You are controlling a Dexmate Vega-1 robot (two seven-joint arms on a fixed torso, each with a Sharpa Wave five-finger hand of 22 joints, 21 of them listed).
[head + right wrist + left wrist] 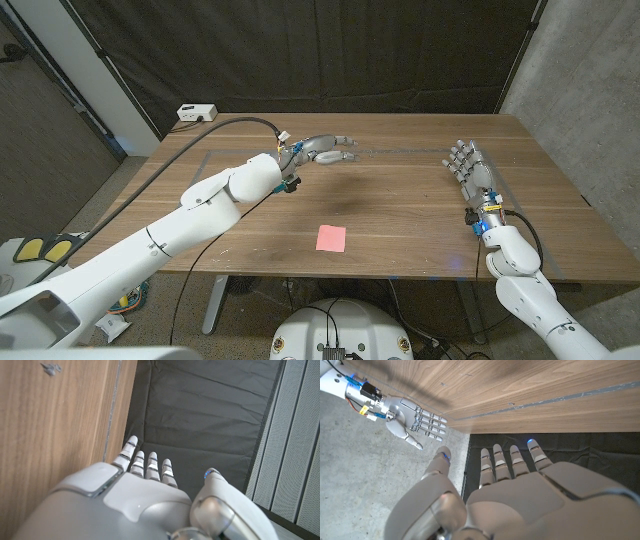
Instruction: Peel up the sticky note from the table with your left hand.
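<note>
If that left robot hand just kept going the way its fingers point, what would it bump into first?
Probably the right robot hand: the left robot hand points along the table's far edge, away from the sticky note. Depth is uncertain.

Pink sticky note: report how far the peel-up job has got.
Nothing looks done yet: the square pink sticky note lies flat on the wooden table, near its front edge. In hand: the left hand hovers open towards the far side of the table, well away from the note and holding nothing. The right hand waits open at the right. Left to do: bring the left hand to the note, catch an edge, peel it up.
</note>
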